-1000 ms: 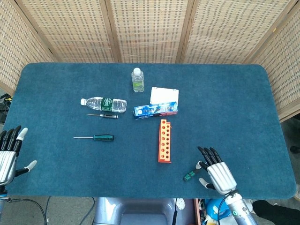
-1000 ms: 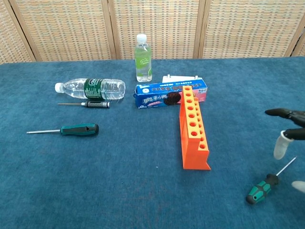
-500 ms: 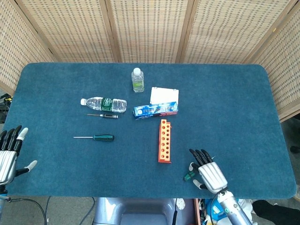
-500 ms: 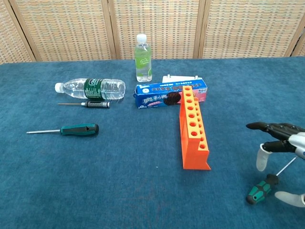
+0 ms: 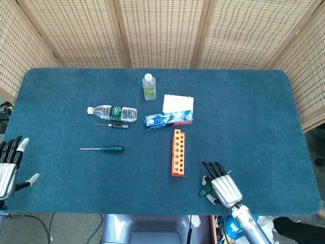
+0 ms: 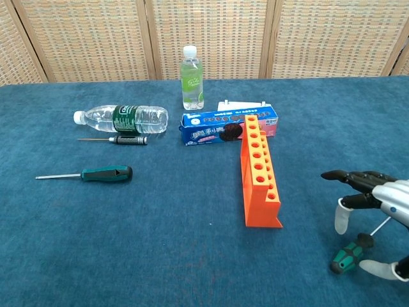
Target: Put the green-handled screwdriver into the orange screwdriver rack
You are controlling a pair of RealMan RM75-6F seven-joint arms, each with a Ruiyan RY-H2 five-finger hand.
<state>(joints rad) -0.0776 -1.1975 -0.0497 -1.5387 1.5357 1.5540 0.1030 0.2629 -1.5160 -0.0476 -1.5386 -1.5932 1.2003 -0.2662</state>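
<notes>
The green-handled screwdriver lies flat on the blue counter, near the front edge and off to the right of the orange screwdriver rack, well apart from it. Its green and black handle points toward the front and the rack side, while its thin metal shaft runs back and away from the rack, passing under the right hand. That hand hovers directly above the tool with its dark fingers spread and reaching toward the rack, and two pale fingertips dropping on either side of the shaft. It has hold of nothing; whether any fingertip touches the screwdriver cannot be told. In the head view the same right hand covers most of the tool, with only the handle end peeking out on the rack side.

The rack stands upright on the counter, a long block with two rows of round holes along its top, all of them empty. Just behind the rack lies a blue biscuit box, with a white box behind that. A small upright bottle stands further back. Left of the rack, well apart, lie a second green-handled screwdriver, a small black-handled screwdriver and a clear water bottle on its side.

The left hand hovers far left of the rack at the counter edge, fingers apart, holding nothing.
</notes>
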